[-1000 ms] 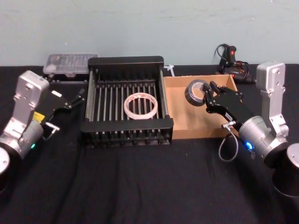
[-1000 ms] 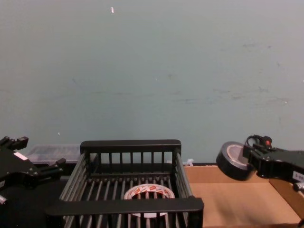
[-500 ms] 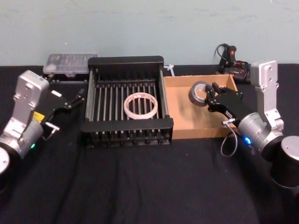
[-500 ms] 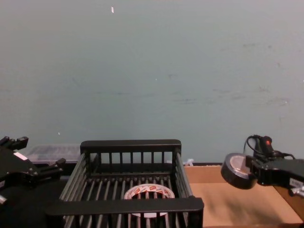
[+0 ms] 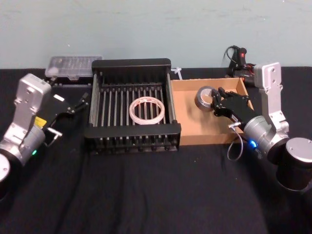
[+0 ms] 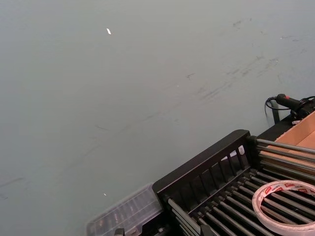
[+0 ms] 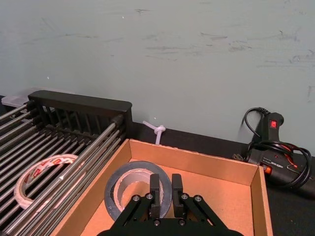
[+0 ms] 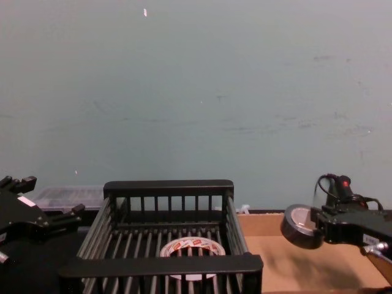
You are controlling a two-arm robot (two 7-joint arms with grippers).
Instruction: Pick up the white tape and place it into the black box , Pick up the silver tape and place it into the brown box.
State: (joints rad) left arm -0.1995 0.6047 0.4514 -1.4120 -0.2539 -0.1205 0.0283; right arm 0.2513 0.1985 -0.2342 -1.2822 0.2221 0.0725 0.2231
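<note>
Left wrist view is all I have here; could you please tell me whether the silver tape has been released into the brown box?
Observer: No. The right gripper is shut on the silver tape over the brown box.
Operator: Thank you. Is the roll resting on the box floor?
Observer: It seems not. In the chest view it hangs tilted, with its shadow on the cardboard below.
Operator: And where is my left gripper?
Observer: The left gripper is open, beside the left side of the black box.
</note>
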